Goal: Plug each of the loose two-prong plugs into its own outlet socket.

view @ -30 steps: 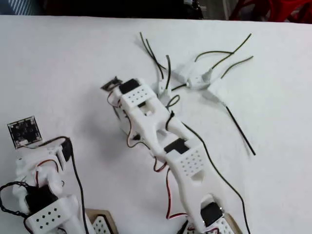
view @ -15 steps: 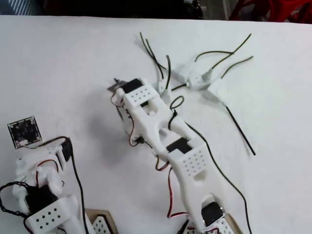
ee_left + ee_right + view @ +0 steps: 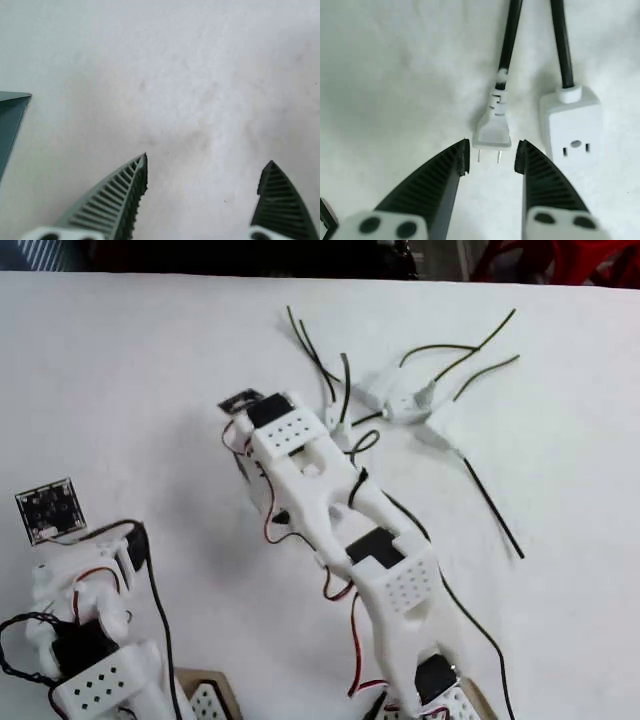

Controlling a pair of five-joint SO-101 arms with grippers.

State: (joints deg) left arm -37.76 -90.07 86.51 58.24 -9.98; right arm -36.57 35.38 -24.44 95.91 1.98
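Note:
A white two-prong plug [image 3: 491, 131] lies flat on the white table, its black cord running away from my right gripper [image 3: 491, 150]. The gripper is open, one fingertip on each side of the bare prongs and not touching them. Right beside the plug lies a white outlet socket [image 3: 574, 125] on its own black cord, its slots facing the gripper. In the high view the right arm [image 3: 290, 435] reaches mid-table, next to that plug [image 3: 333, 420]. More white plugs and sockets [image 3: 405, 398] with black cords lie farther right. My left gripper [image 3: 207, 175] hangs open over bare table.
A small black camera board [image 3: 50, 508] is mounted on the left arm [image 3: 85, 640]. Loose black cords [image 3: 490, 505] fan out around the plug cluster. The table's far edge [image 3: 200, 275] runs along the back.
The right arm has shifted a little farther away and to the right, closer to the plugs. The left arm has not moved.

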